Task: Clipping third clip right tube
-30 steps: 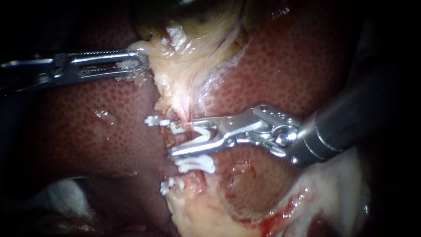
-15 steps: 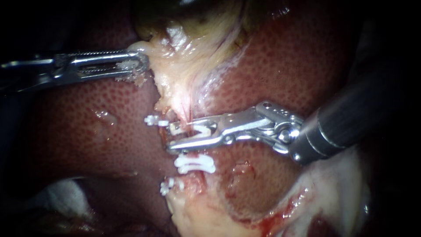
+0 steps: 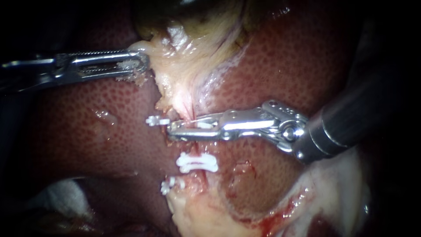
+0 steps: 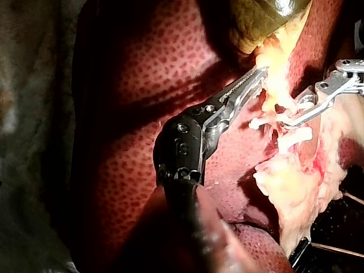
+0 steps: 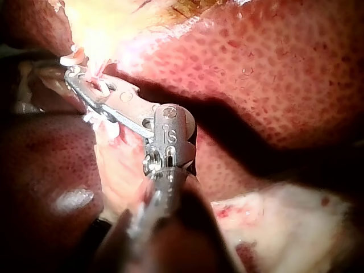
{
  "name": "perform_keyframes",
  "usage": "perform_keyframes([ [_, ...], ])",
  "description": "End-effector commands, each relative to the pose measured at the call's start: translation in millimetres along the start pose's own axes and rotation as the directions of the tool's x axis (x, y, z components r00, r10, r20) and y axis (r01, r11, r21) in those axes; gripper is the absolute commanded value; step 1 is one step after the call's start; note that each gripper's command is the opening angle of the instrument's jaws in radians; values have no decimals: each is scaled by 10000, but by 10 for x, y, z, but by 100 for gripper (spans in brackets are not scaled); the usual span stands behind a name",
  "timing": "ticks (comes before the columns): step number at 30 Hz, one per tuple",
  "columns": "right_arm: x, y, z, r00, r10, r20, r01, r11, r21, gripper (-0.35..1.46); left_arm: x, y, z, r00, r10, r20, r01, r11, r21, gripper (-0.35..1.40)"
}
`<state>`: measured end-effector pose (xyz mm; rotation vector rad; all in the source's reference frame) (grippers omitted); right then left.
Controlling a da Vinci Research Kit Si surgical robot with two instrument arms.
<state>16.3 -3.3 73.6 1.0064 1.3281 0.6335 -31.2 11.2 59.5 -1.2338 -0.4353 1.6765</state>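
My right instrument (image 3: 173, 130) comes in from the right, and its jaws are closed down on a white clip (image 3: 204, 125) that sits across the thin reddish tube (image 3: 196, 148) just below the pale gallbladder tissue (image 3: 188, 57). Two more white clips lie shut on the same tube a little lower. In the right wrist view the same jaws (image 5: 77, 77) hold the clip at the tissue's edge. My left instrument (image 3: 138, 66) is shut on the gallbladder tissue's left margin and holds it taut; its toothed jaws (image 4: 259, 77) also show in the left wrist view.
Two more white clip ends (image 3: 157, 121) (image 3: 169, 184) stick out to the left of the tube. Dark red liver (image 3: 285, 66) surrounds the site. Pale fatty tissue (image 3: 206, 215) with some blood lies below, and white gauze (image 3: 61, 193) sits at the lower left.
The right instrument's jaws went from wide apart around the open clip to closed, squeezing the clip flat across the tube. The left instrument stayed still.
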Motion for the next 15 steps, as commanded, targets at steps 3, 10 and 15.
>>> perform_keyframes([
  [3,-2,1,1,10000,-12,8,12,10000,10,-35,0,0,0,10000,0,1,0,10000,1,-35],
  [10,-2,1,0,10000,-14,9,14,10000,11,-35,0,0,1,10000,-1,0,1,10000,4,-35],
  [15,-2,1,0,10000,-15,11,15,10000,13,-35,0,-1,1,10000,-1,0,1,10000,3,-35],
])
